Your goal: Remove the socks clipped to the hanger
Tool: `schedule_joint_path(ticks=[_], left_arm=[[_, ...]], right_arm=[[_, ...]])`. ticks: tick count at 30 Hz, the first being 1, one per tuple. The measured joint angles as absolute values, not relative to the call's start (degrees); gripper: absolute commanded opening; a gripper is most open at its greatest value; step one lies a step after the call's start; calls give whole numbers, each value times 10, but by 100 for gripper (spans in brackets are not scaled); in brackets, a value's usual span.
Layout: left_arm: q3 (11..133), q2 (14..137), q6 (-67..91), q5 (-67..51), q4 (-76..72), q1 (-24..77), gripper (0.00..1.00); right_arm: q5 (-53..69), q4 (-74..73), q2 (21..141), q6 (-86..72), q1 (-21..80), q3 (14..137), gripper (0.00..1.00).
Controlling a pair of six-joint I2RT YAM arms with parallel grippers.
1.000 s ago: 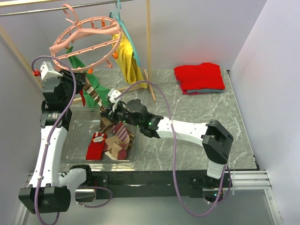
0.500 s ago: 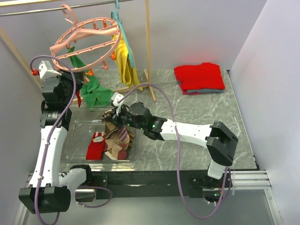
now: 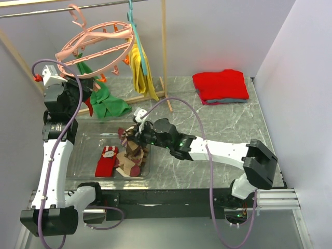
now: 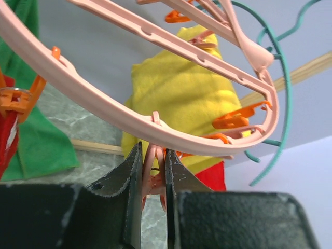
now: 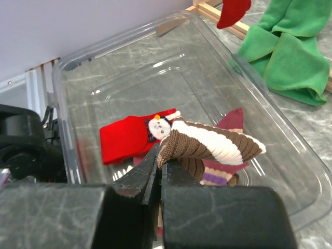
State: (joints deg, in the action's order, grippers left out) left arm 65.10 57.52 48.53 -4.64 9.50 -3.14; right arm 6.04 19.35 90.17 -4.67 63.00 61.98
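The left gripper has its jaws closed almost fully on a pink clip that hangs from the lower ring of the hanger. The pads press the clip from both sides. This is probably done to spring the clip open, so that whatever it holds is released. Whether anything hangs in this clip cannot be told, because the fingers hide its lower end.

The right gripper is closed tight on one end of the brown-striped sock. The sock hangs free of the hanger, above the clear bin. This position suits a drop into the bin.

The bin already holds the red sock, which lies flat, and the striped socks, which are piled directly under the held sock.

At the left edge of the left wrist view, a red hanging piece sits under an orange clip. It appears to be one more sock to remove.

Items that are not part of the task:
- The green cloth lies just beyond the far rim of the bin.
- The yellow garment and the teal hanger hang behind the ring.
- A folded red cloth rests well apart, at the far right of the table.
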Motion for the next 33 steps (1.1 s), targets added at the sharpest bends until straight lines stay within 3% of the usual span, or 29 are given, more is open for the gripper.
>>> schedule_joint_path(ticks=[6, 9, 11, 14, 15, 17, 18, 27, 33], left_arm=[[669, 575, 516, -93, 97, -31, 1], [675, 575, 532, -112, 97, -31, 1], [677, 575, 539, -122, 96, -31, 1], [678, 575, 549, -133, 96, -31, 1], [679, 575, 550, -136, 95, -32, 1], [681, 575, 551, -138, 97, -32, 1], [682, 575, 550, -138, 98, -32, 1], [688, 575, 553, -149, 99, -32, 1], [688, 571, 554, -152, 98, -32, 1]], right_arm=[[73, 180, 869, -53, 630, 614, 2], [87, 177, 877, -56, 630, 619, 9], [98, 169, 892, -60, 630, 630, 20], [115, 157, 926, -68, 630, 654, 45], [118, 153, 936, -70, 630, 660, 61], [121, 146, 947, -76, 630, 663, 77], [120, 142, 950, -77, 630, 663, 99], [52, 151, 950, -48, 630, 655, 100], [-5, 308, 966, 17, 630, 595, 100]])
